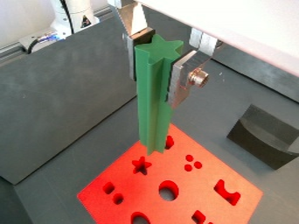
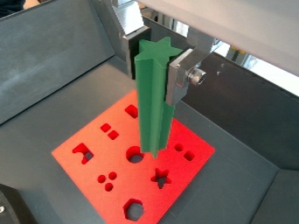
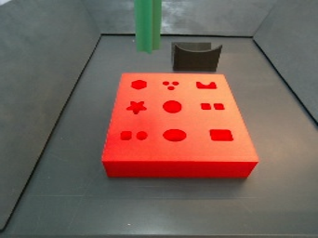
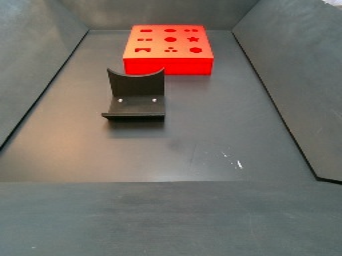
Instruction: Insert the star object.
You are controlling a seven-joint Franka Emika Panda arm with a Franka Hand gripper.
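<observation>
The star object [image 1: 152, 105] is a long bright green bar with a star-shaped end, held upright. My gripper [image 1: 155, 66] is shut on its upper end, as both wrist views show [image 2: 156, 66]. The bar's lower end hangs above the red block [image 1: 193, 185], which has several shaped holes. The star hole [image 1: 142, 164] lies close to the bar's lower tip in both wrist views [image 2: 163, 179]. In a side view the bar [image 3: 147, 23] hangs from the top edge above the block's far side [image 3: 174, 165], with the gripper out of frame. The star hole [image 3: 137, 107] is on the block's left.
A dark grey curved piece [image 3: 195, 56] stands just behind the red block, and shows again in a side view [image 4: 135, 95] and a wrist view [image 1: 267, 133]. Grey walls enclose the dark floor. The red block [image 4: 170, 66] sits at the far end in one side view.
</observation>
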